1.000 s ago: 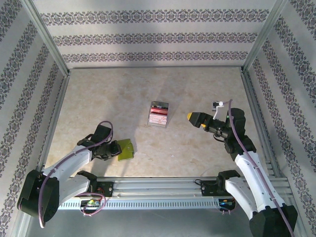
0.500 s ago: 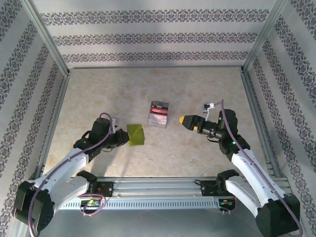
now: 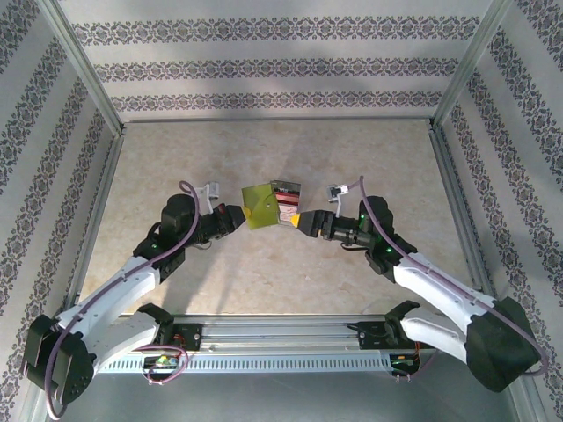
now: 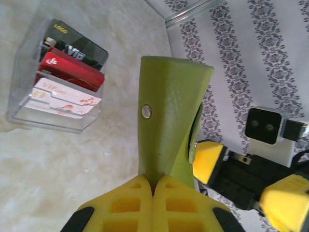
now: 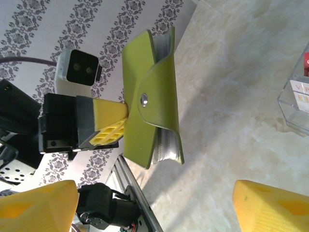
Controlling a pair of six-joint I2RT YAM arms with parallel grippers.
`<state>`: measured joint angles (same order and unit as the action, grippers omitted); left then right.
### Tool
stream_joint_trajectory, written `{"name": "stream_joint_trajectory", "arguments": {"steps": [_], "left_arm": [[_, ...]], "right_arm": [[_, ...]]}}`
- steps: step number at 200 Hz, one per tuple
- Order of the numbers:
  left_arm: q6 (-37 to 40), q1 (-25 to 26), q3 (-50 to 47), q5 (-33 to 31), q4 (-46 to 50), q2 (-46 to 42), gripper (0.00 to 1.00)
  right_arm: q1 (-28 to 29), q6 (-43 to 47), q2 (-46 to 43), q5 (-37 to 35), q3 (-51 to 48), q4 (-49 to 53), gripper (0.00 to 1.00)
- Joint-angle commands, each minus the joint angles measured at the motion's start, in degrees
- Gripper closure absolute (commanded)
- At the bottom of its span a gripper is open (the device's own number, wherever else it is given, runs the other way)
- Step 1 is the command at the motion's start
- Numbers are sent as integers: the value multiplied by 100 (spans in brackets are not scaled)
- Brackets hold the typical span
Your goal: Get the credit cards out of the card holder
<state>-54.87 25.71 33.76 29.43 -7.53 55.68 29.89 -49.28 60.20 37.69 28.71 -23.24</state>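
Light: bright and even, cast from above; the table [image 3: 264, 158] is washed pale.
Shadows: a soft patch is thrown on the table below the card holder [image 5: 149, 96].
Glare: a faint sheen is seen on the clear tray [image 4: 24, 72].
Focus: the card holder is rendered sharp; the right gripper [image 5: 154, 191] is blurred at the frame edge.
Top view: slightly soft.

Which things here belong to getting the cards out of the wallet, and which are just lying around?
Belongs to the job: green wallet, gripped by the left gripper; open right gripper.
Lying about: clear tray with cards, on the table.
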Motion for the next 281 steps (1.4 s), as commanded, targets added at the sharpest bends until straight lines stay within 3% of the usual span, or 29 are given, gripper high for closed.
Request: {"name": "stream_joint_trajectory", "arguments": {"steps": [1, 58, 155, 204, 241, 281], "left_arm": [[-261, 133, 193, 136, -718, 59, 100], [-287, 350, 258, 50, -820, 282, 100], [-305, 437, 263, -160, -620, 378, 100], [129, 442, 436, -269, -145, 254, 65], [747, 393, 694, -693, 548, -224, 37], [1036, 359, 759, -727, 131, -644, 15]], "right_arm": [[179, 103, 195, -284, 72, -516, 19], [527, 103, 713, -306, 383, -822, 28], [613, 51, 949, -355, 513, -739, 69], [561, -62, 835, -403, 505, -735, 92], [199, -191, 397, -238, 405, -751, 95], [-493, -621, -166, 241, 346, -1123, 97]]}}
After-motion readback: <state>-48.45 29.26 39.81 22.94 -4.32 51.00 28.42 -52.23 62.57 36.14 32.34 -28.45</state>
